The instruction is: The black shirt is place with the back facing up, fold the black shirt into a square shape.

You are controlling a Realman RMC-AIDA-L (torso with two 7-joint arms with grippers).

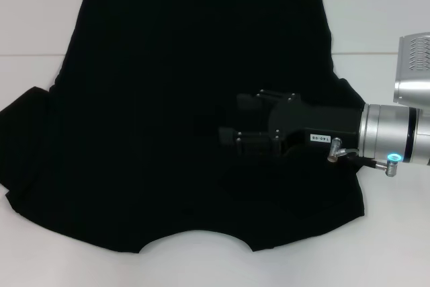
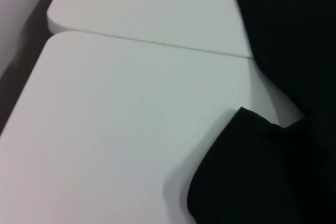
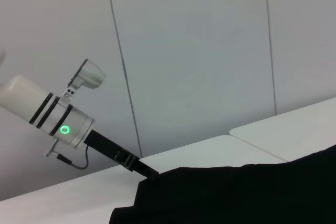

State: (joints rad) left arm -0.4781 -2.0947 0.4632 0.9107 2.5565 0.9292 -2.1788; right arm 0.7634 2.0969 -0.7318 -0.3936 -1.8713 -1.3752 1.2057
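While the plain matte-black cloth shirt [image 1: 181, 132] lies spread on the smooth white table [image 1: 383, 25], the right gripper [image 1: 250, 122] hovers above its right half, fingers apart, gripping nothing. From the left wrist, a seam [image 2: 157, 44] joins two white tabletops beside the shirt's sleeve. From the right wrist, the left gripper [image 3: 149, 173] meets the shirt's edge before grey wall panels [image 3: 199, 56]; its grip cannot be told.

White label "140-06" on right claw [image 1: 250, 123]
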